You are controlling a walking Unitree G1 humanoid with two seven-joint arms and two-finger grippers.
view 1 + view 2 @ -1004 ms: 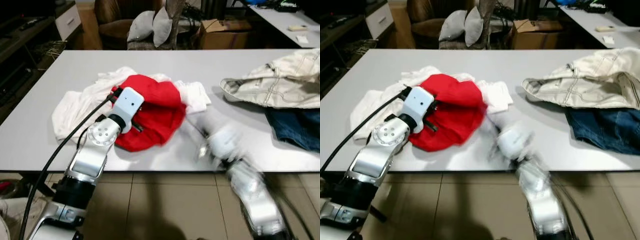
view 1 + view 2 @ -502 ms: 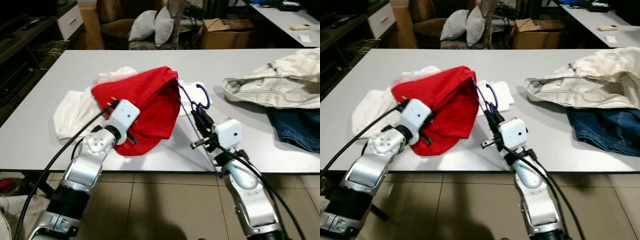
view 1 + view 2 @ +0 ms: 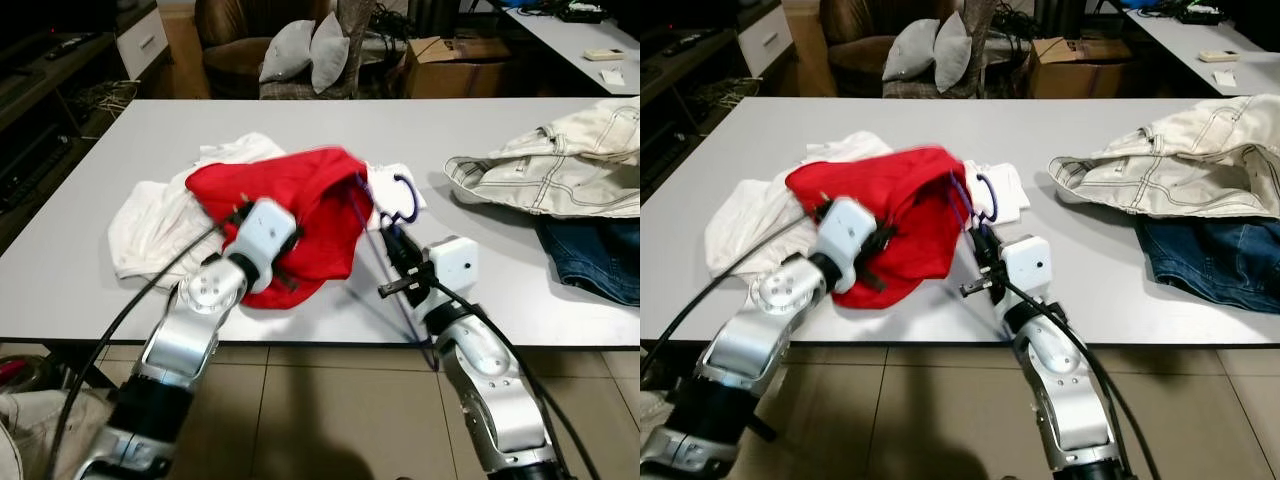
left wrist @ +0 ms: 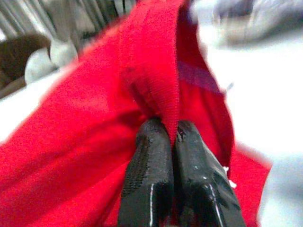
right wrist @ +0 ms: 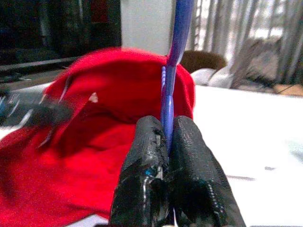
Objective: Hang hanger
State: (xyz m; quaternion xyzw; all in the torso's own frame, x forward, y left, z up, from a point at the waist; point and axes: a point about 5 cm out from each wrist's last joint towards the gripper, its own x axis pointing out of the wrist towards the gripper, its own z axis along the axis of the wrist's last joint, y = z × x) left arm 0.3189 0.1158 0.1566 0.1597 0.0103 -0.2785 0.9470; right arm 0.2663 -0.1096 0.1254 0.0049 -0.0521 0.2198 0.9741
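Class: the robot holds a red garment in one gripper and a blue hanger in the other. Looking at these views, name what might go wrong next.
1. The left gripper pinches only a thin fold of the red garment, so the cloth may slip free if pulled.
2. The right gripper clamps the thin blue hanger on one bar; it could twist in the fingers.
3. The white clothes lie touching the garment and might get dragged along.

A grey table [image 3: 300, 125] carries scattered laundry. White clothes [image 3: 160, 215] lie beside the left gripper [image 3: 290, 270], while a cream jacket [image 3: 550, 170] and blue jeans [image 3: 595, 255] rest beyond the right gripper [image 3: 392, 240].
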